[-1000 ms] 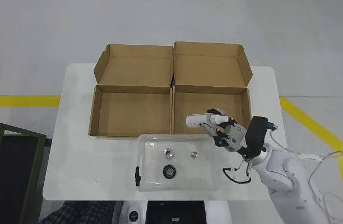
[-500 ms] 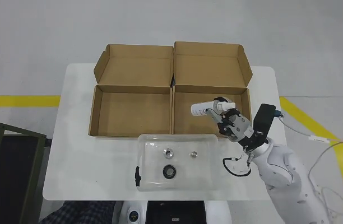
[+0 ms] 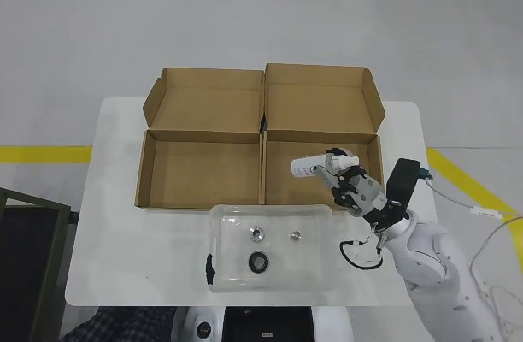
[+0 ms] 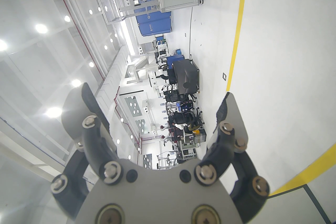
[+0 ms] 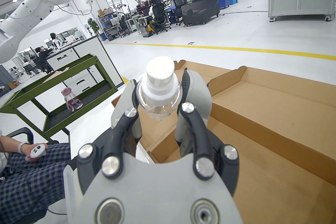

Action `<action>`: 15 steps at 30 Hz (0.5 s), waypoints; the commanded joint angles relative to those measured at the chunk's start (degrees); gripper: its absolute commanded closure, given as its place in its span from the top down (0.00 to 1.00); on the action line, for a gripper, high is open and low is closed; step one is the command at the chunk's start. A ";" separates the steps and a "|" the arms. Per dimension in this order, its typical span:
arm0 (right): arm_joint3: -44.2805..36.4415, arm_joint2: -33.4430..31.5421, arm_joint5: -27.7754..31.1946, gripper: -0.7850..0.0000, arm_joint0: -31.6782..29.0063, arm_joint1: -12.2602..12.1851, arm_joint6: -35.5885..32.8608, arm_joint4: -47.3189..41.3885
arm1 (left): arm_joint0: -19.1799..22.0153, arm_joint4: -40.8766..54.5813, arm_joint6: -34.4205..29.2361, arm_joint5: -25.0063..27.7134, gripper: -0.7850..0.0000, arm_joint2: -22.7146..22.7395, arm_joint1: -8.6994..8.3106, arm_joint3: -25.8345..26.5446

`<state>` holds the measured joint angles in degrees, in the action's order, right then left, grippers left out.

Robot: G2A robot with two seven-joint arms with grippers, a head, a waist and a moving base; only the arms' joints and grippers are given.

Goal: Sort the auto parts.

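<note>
So, top view first: white table (image 3: 116, 214) with two open cardboard boxes side by side on the 12 o'clock half, left box (image 3: 202, 175) and right box (image 3: 283, 179), touching along their shared wall. At 6 o'clock from them, right up against their near walls, sits a clear plastic bin (image 3: 236, 256). Inside it are two small silver bits, one (image 3: 256, 232) with the other (image 3: 294, 233) at its 3 o'clock, and a black ring (image 3: 260, 262) at 6 o'clock from the first one. The right gripper (image 3: 337, 169) comes in from the 4 o'clock corner and hangs over the right box, clamped on a bottle (image 3: 306, 167). That bottle lies roughly level, white cap end pointing to 3 o'clock, about over the middle of the box floor.

Left wrist view: the left gripper (image 4: 157, 93) has its fingers spread wide apart with nothing between them, and it points out at the hall and the floor with its yellow line.

Right wrist view: the right gripper (image 5: 159, 88) has both fingers pressed onto the clear body of the bottle (image 5: 158, 101), just behind the white cap, which sticks out toward the camera. Brown floor and walls of the right box (image 5: 262, 109) sit underneath. Can't tell how high above the floor the bottle is.
</note>
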<state>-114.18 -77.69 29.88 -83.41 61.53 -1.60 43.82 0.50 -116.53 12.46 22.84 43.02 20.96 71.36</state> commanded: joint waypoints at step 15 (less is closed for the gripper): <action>4.48 5.44 -2.99 0.00 5.93 0.83 -4.57 5.20 | 0.00 0.00 0.00 0.00 1.00 0.00 0.00 0.00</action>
<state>-110.33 -72.80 27.27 -78.24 62.27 -5.90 48.39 0.50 -116.53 12.46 22.84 43.02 20.96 71.36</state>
